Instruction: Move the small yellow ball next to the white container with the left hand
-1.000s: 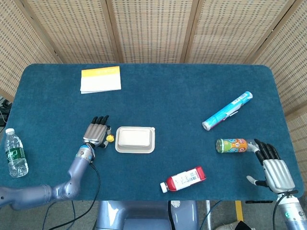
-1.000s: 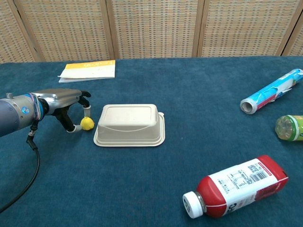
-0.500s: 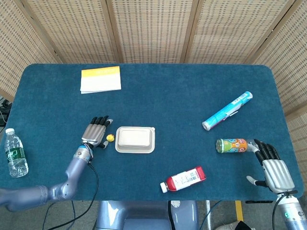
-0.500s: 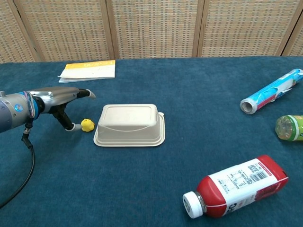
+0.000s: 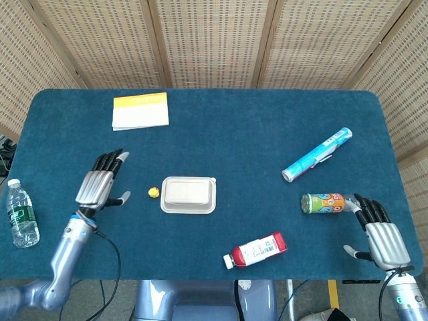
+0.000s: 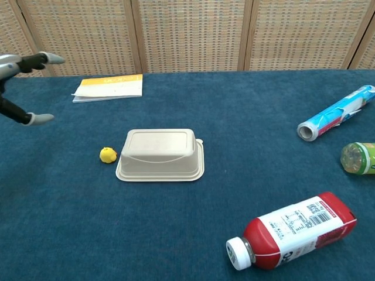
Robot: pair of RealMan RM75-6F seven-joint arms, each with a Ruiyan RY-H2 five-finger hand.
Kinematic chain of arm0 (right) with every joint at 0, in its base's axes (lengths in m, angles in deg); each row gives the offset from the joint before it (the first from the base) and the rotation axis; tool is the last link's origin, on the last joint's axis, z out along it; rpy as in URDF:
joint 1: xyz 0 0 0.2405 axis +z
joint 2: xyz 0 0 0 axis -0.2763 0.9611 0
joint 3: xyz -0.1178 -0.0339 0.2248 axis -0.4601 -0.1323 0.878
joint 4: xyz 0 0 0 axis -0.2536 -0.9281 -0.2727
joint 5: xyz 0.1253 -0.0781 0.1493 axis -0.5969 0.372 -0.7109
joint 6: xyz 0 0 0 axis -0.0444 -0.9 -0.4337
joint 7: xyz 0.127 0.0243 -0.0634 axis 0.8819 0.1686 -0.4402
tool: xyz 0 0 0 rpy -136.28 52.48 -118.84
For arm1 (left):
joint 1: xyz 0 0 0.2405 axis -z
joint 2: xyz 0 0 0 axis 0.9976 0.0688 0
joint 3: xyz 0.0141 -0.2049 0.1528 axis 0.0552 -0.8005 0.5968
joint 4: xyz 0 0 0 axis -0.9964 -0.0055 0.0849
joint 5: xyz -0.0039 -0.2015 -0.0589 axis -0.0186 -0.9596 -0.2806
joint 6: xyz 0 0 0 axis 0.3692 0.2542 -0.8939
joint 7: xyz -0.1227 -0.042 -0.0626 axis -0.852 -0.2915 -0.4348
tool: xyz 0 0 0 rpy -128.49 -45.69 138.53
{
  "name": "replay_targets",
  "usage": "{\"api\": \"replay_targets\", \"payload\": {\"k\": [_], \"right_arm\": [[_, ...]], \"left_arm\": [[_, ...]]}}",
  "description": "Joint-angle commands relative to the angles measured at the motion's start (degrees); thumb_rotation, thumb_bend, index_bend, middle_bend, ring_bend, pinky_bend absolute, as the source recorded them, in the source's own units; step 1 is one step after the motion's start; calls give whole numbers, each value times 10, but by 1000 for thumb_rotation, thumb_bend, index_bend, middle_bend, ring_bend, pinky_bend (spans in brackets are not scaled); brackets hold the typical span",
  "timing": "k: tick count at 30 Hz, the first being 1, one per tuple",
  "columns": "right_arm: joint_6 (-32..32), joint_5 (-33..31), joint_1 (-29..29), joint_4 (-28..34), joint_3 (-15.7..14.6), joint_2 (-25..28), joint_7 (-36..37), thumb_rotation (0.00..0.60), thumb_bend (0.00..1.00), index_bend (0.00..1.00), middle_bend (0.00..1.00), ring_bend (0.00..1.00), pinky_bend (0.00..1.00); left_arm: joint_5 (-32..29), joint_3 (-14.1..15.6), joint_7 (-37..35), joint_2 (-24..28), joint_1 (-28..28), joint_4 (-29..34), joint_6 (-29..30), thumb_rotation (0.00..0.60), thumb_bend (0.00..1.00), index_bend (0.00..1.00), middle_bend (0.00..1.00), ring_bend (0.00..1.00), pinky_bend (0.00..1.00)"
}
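The table [image 5: 254,134] carried everything; its near edge ran just below your left arm, and its left edge lay just beyond the water bottle [image 5: 21,214]. The white container [image 5: 188,194] sat lid-up near the middle-left, flat on the cloth. The white-capped red bottle [image 5: 259,250] lay on its side near the front edge, the blue tube [image 5: 317,155] and the printed can [image 5: 322,202] well off to the right, and the yellow-and-white booklet [image 5: 140,110] toward the back left.

Your left robot hand [image 5: 100,186] hovered with fingers spread and nothing in it, well apart from the container. Your right robot hand [image 5: 383,235] lay open with its fingertips at the can's end, gripping nothing that I could see.

The small yellow ball [image 5: 154,192] sat on the cloth just beside the container's left edge; whether it touched the rim I could not tell.

Judgement: placement looked done, so the step in hand was a clean retreat. You wanted the left robot hand kept high and drawn leftward and toward you, fingers left spread, so no fingertip could clip the ball and set it rolling on the cloth. Open room lay between ball and water bottle. Watch the bottle near the left edge, and the booklet if you swung rearward.
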State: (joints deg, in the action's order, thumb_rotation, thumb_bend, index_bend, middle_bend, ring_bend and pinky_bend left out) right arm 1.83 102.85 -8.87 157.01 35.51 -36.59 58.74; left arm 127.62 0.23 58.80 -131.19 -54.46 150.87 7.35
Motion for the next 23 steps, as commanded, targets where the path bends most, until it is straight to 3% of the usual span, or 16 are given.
{"api": "replay_targets", "payload": {"k": [1, 9, 23], "right_arm": [[-4, 1, -2, 0, 0, -2, -4, 600, 0, 120, 0, 0, 0], [-23, 8, -6, -10, 5, -14, -29, 600, 0, 113, 0, 0, 0], [-47, 20, -12, -14, 7, -22, -38, 600, 0, 92, 0, 0, 0]], "left_arm": [[58, 41, -21, 36, -64, 22, 72, 600, 296, 0, 0, 0, 0], [106, 104, 51, 72, -162, 9, 176, 600, 282, 0, 0, 0, 0], [136, 107, 23, 84, -209, -15, 176, 600, 279, 0, 0, 0, 0]]}}
